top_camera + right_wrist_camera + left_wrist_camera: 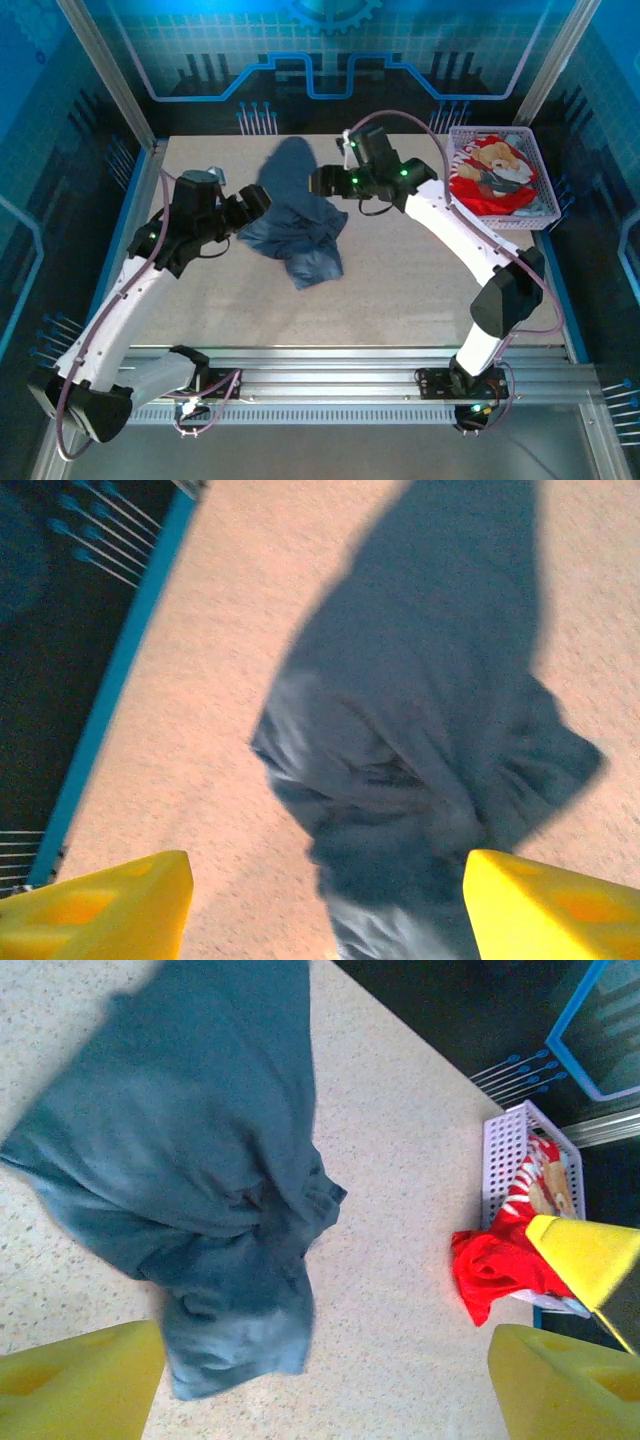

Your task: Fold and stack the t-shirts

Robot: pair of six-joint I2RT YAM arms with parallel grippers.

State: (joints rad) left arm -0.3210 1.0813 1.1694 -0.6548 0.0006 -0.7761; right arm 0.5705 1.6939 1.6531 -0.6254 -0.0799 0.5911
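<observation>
Dusty slate-blue soft cloth t-shirt (295, 215): crumpled, unfolded heap on tabletop (400, 290), mid-width, nearer far edge. Red cloth t-shirt with teddy-bear print (490, 175): bunched in lilac mesh basket (500, 131), far right corner, draping over rim.

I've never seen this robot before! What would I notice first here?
Probably the crumpled slate-blue t-shirt lying in the middle of the table, with the open left gripper and open right gripper close on either side of it. Next, the bright red teddy-bear t-shirt bunched in the lilac basket at the far right corner.
</observation>
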